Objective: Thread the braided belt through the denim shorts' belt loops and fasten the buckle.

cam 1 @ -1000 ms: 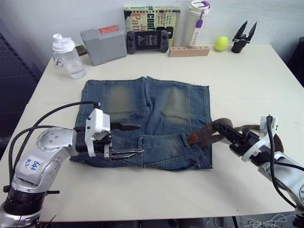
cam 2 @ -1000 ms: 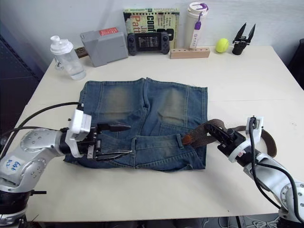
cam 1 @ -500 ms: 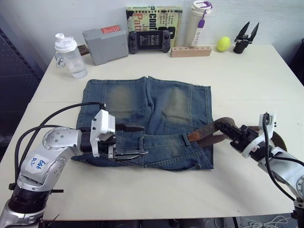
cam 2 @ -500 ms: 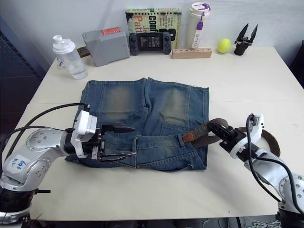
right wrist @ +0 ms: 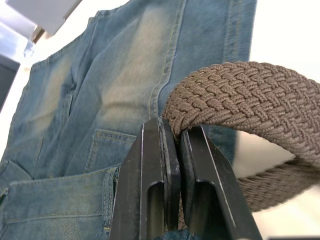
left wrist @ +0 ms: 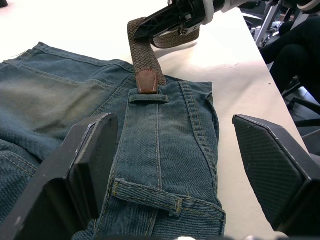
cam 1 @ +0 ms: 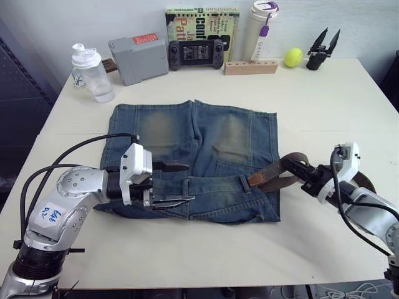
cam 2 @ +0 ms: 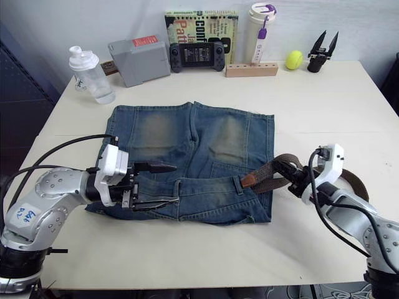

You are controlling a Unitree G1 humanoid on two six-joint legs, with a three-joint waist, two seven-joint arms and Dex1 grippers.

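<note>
The denim shorts (cam 1: 199,149) lie flat, waistband towards me. The braided belt (cam 1: 274,175) runs in from the right; its brown leather tip (left wrist: 146,80) rests at a belt loop (left wrist: 148,98) on the waistband, and I cannot tell whether it has entered. My right gripper (cam 1: 293,167) is shut on the belt just off the shorts' right edge, the fingers (right wrist: 152,150) pinching the braid (right wrist: 240,95). My left gripper (cam 1: 189,182) hovers open over the left part of the waistband, near another loop (left wrist: 147,196). The buckle is hidden.
Along the table's far edge stand a clear bottle (cam 1: 90,71), a grey box (cam 1: 137,57), a game console (cam 1: 194,55), a book (cam 1: 201,22), a white tumbler (cam 1: 259,28), a wooden block (cam 1: 249,66), a yellow ball (cam 1: 291,57) and a black spare gripper (cam 1: 323,47).
My right wrist has turned while keeping hold of the belt, and the belt tip stays at the loop. The left gripper has barely moved.
</note>
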